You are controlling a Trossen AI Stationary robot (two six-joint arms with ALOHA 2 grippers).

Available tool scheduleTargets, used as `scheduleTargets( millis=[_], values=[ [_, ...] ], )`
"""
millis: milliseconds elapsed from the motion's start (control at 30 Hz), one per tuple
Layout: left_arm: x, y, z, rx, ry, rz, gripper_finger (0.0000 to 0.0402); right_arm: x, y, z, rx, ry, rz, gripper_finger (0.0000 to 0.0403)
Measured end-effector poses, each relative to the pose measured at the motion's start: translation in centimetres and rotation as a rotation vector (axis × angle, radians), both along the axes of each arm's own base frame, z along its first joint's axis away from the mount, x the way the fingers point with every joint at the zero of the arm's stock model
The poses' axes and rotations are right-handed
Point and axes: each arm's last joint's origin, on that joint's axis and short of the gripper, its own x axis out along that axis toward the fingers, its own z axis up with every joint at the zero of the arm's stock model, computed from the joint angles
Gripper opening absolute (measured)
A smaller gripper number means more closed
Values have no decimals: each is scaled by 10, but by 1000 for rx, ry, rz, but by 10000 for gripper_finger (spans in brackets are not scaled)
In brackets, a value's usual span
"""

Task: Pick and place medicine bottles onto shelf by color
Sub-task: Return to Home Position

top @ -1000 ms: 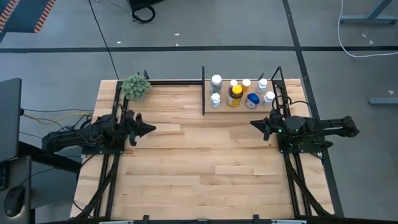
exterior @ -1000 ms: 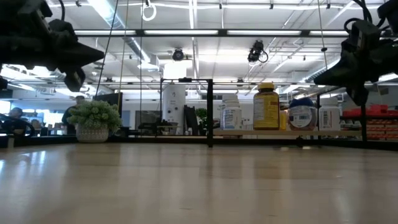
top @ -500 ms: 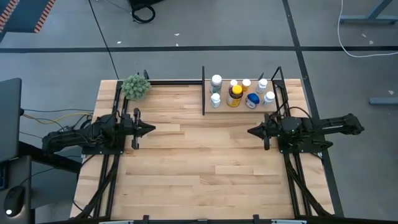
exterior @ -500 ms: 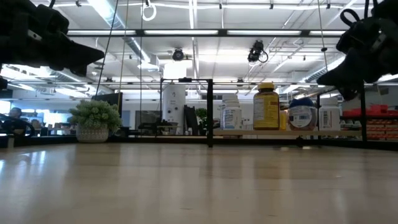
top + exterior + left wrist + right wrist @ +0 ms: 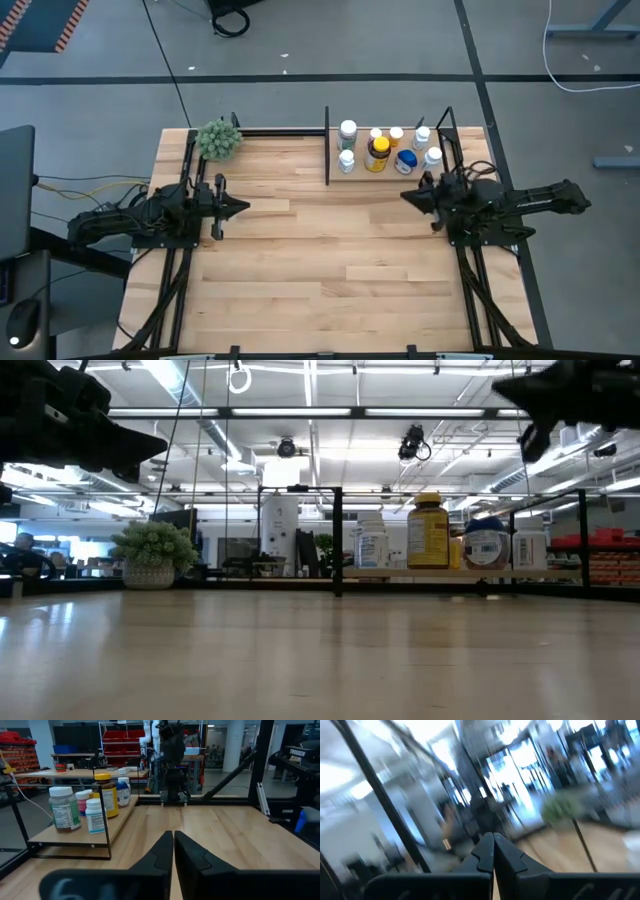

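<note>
Wood table: pale plank table (image 5: pixel 320 270) with boards of mixed light tones. In the low view I see a soft sheen from the overhead lights on it.
Shelf: light wooden shelf framed in thin black rods (image 5: pixel 361 174), standing at the table's far edge, right of centre.
Bottles: the ones I can make out stand upright on the shelf. The wide amber bottle with a yellow lid (image 5: pixel 378 152) is near the middle, and the blue-lidded bottle (image 5: pixel 406 160) is just beside it on the right. The white-capped bottles (image 5: pixel 347 130) stand to either side.
Plant: green fuzzy plant ball (image 5: pixel 218 140) at the far left corner of the table, well apart from the shelf.
Left tool: left tool (image 5: pixel 240 207) hangs above the left side of the table, pointing toward the centre. Its two dark fingers (image 5: pixel 162 851) are pressed together along their length with nothing between them.
Right tool: right tool (image 5: pixel 406 196) is raised above the table just in front of the shelf's right end. From its wrist camera I see the tips closed on each other and holding nothing. The rest of that picture is smeared and I cannot read it.
Room: grey floor with dark tape lines (image 5: pixel 300 78) around the table. Across the table I see long ceiling strip lights (image 5: pixel 310 412), and red storage racks (image 5: pixel 125 742) at the back.
</note>
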Motion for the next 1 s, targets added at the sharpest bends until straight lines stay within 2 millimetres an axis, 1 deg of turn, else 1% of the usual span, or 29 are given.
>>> scheduleTargets(
  millis=[133,267,367,500,567,667,867,1000],
  values=[
    [0,0,0,0,-1,0,30,-8,-1,23,24,-249,1,8],
    [0,0,0,0,-2,1,34,-21,-2,43,46,-501,1,8],
    [0,0,1,0,-3,1,32,-32,-3,54,60,-665,1,8],
    [0,0,1,0,-4,1,26,-44,-4,64,74,-827,1,8],
    [0,0,1,0,-5,2,24,-49,-4,66,79,-883,1,8],
    [0,0,1,0,-5,2,26,-52,-5,68,83,-923,1,8],
    [0,0,1,0,-6,2,36,-52,-5,68,82,-923,1,8],
    [0,0,1,0,-6,2,33,-52,-5,68,82,-923,1,8]
  ],
)
